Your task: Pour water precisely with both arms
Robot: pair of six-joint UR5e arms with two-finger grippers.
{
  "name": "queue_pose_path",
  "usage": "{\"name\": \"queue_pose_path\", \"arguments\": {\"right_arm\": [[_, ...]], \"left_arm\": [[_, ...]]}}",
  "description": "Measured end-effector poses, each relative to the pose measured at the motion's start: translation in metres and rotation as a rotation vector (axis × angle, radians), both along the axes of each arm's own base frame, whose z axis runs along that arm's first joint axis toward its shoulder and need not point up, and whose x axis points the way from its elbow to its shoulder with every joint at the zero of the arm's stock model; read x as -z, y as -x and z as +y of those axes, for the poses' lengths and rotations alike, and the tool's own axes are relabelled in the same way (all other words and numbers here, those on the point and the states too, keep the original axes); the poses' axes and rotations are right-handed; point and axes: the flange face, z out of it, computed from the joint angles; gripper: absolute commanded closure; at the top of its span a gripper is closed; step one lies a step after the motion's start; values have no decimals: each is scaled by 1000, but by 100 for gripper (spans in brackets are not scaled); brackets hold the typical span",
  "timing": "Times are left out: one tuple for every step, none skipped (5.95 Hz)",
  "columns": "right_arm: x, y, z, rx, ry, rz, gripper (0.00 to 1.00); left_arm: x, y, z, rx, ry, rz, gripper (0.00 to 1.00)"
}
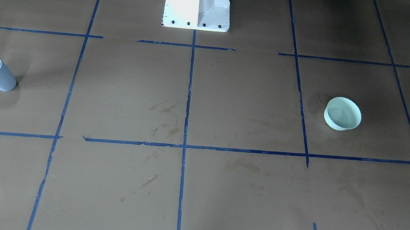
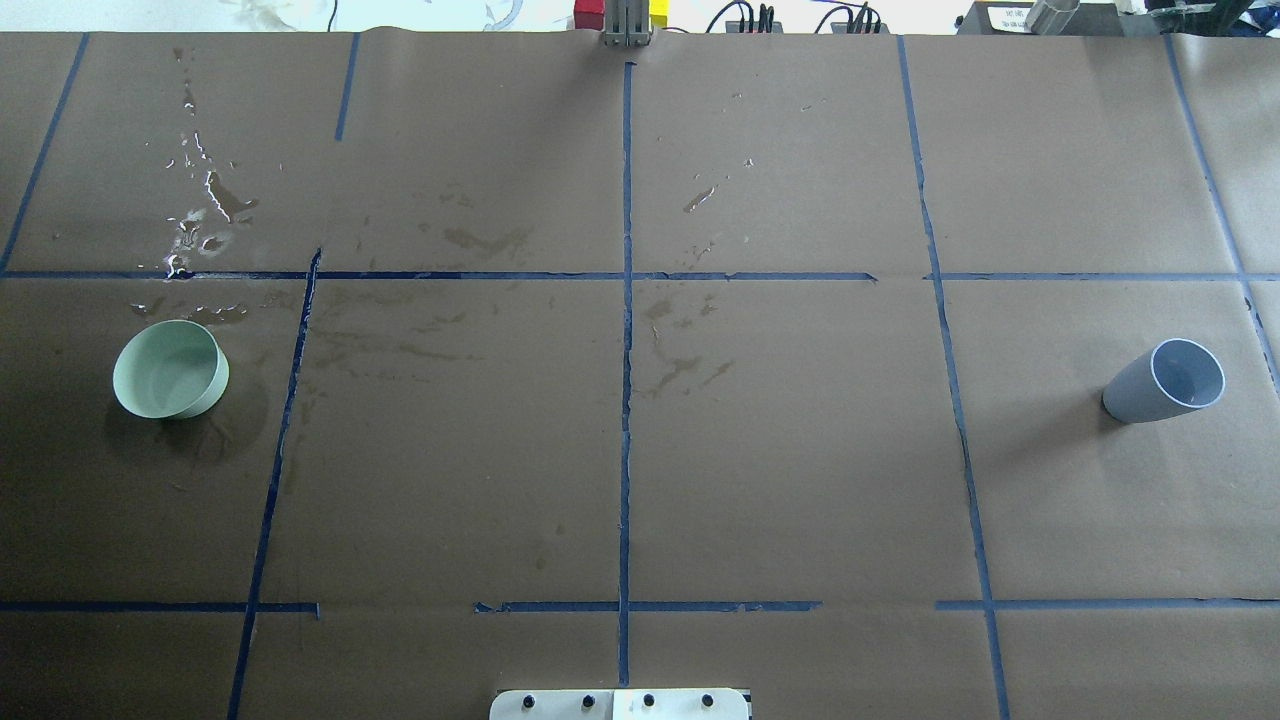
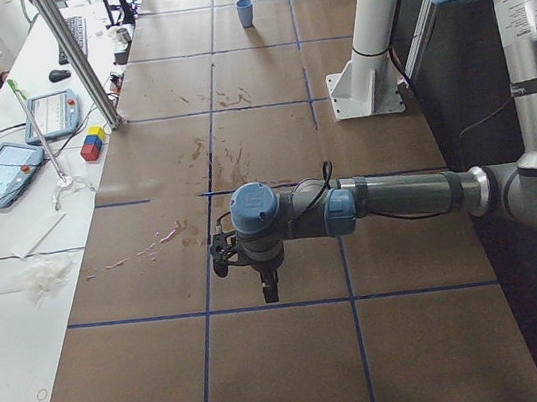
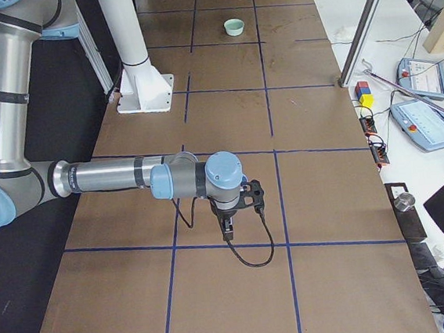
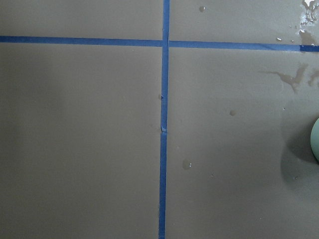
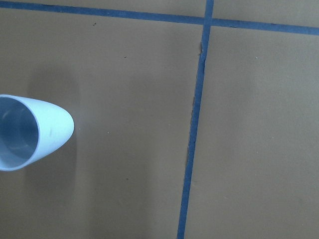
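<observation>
Left arm [image 3: 400,199] appears from the side, cup [image 2: 1160,385] and bowl [image 2: 170,368] overhead.

desk: brown paper-covered desk [image 2: 780,450] with a blue tape grid | left end: pale green round bowl [image 2: 168,370], water puddles [image 2: 215,200] just beyond it | right end: grey-blue plastic cup [image 2: 1165,382] | middle: bowl and cup well apart, bare paper between | robot's edge: white bolted pedestal [image 1: 197,3] at centre | far edge: grey metal post [image 2: 626,25]

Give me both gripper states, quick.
Left gripper: empty; open or closed cannot be told, seen only from the side.
Right gripper: empty; open or closed cannot be told, same reason.
</observation>
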Motion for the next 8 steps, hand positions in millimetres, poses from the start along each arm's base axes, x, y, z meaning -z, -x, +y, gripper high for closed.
{"name": "queue_pose_path", "arguments": {"right_arm": [[0, 0, 0, 0, 1, -5, 0], [1, 1, 0, -1, 2, -10, 0], [0, 1, 0, -2, 5, -12, 0], [-2, 2, 0, -2, 12, -20, 0], [-3, 3, 0, -2, 15, -44, 0], [0, 5, -1, 2, -9, -67, 0], [4, 6, -3, 7, -51, -80, 0], [6, 6, -4, 9, -75, -83, 0]], "left_arm": [[4, 0, -1, 1, -6, 3, 0], [6, 0, -3, 3, -8, 4, 0], [6, 0, -2, 4, -5, 2, 0], [6, 0, 0, 5, -6, 1, 0], [4, 0, 0, 4, -2, 1, 0], [1, 0, 1, 2, 2, 1, 0], [1, 0, 1, 1, 0, 1, 0], [5, -1, 0, 0, -9, 2, 0]]}}
